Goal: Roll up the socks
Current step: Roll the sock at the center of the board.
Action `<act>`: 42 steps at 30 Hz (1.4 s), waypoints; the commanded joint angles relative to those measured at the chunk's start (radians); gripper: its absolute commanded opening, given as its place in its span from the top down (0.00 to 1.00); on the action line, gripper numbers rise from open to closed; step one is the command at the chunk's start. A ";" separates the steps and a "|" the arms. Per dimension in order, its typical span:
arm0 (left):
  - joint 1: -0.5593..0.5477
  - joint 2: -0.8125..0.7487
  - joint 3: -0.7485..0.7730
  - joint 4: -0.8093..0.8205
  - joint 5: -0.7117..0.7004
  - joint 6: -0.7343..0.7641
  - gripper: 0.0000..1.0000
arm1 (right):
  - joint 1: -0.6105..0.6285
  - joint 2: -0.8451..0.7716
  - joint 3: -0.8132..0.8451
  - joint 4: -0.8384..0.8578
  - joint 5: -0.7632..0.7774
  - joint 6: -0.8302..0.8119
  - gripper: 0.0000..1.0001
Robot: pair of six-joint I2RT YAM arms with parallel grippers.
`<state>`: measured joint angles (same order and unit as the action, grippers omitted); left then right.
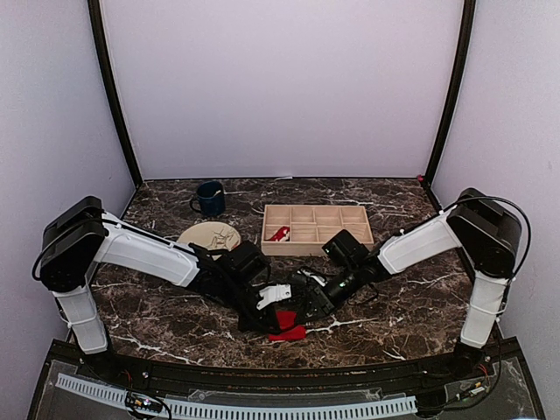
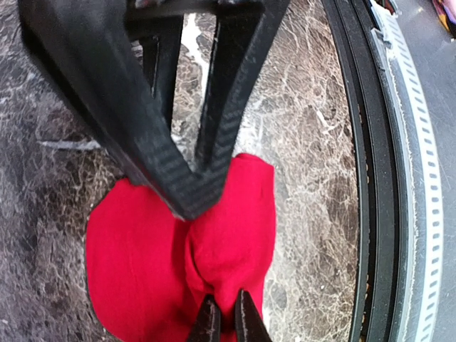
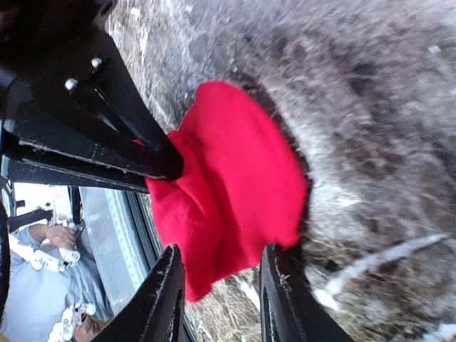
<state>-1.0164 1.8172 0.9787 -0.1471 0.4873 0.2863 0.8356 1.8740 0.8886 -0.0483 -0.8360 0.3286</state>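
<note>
Top view: wooden tray [image 1: 346,233] sits mid-desk [image 1: 411,306], many compartments. Only its near-left one is filled, by a red-and-white item [image 1: 278,234], too small to identify. Plate [image 1: 210,236] just left of the tray, blue mug [image 1: 209,199] behind the plate; mug contents not visible. Red sock [image 1: 287,332] lies in front of the tray, near the desk's front edge. Left arm [image 1: 144,249] and right arm [image 1: 420,241] meet over it. There is bare marble right of the tray.

Left wrist view: left end effector [image 2: 191,203] is pinched closed on a bunched part of the sock. Right end effector [image 2: 226,320] is narrow, with no sock gripped between its tips. A strip of bare marble separates the sock from the black front rim [image 2: 370,178].

Right wrist view: the sock's edge sits between the right fingers [image 3: 167,292], not gripped. The left tip is at the sock's lower-left edge.
</note>
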 commanded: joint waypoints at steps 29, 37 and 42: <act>0.127 0.077 -0.008 -0.117 0.282 -0.110 1.00 | 0.188 -0.447 -0.278 0.213 0.626 -0.168 0.66; 0.143 0.103 0.002 -0.166 0.338 -0.095 1.00 | 0.342 -0.399 -0.242 0.182 0.735 -0.290 0.65; 0.151 0.124 0.016 -0.201 0.358 -0.073 1.00 | 0.397 -0.344 -0.197 0.172 0.784 -0.335 0.64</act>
<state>-0.8711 1.9064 0.9901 -0.2390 0.8425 0.1806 1.2011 1.4948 0.6434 0.1150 -0.1265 0.0574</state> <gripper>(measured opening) 0.056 0.361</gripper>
